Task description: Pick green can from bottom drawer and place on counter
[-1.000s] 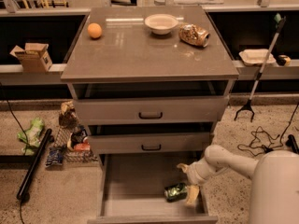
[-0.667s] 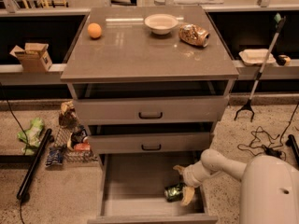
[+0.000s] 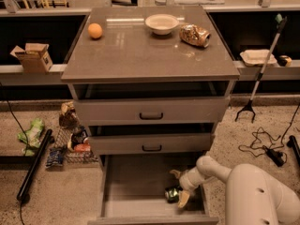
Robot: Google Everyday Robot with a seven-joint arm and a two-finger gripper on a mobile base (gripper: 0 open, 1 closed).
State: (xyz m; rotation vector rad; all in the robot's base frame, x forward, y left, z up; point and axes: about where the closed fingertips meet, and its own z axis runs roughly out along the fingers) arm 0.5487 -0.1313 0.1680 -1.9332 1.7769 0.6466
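Note:
The green can (image 3: 171,194) lies on its side on the floor of the open bottom drawer (image 3: 136,182), near the drawer's right front. My gripper (image 3: 180,186) reaches into the drawer from the right on a white arm. One pale finger (image 3: 183,198) sits just right of and in front of the can, the other (image 3: 176,174) behind it, so the fingers stand apart around the can's right end. The counter (image 3: 140,55) tops the cabinet above.
On the counter sit an orange ball (image 3: 95,30), a white bowl (image 3: 161,23) and a gold-brown shiny can (image 3: 195,34). Two upper drawers with black handles (image 3: 151,116) stick out slightly above the bottom drawer. Snack packets (image 3: 70,139) lie on the floor at left; cables (image 3: 262,146) at right.
The gripper and arm have shifted left, deeper into the drawer and closer around the can. The can stays on the drawer floor.

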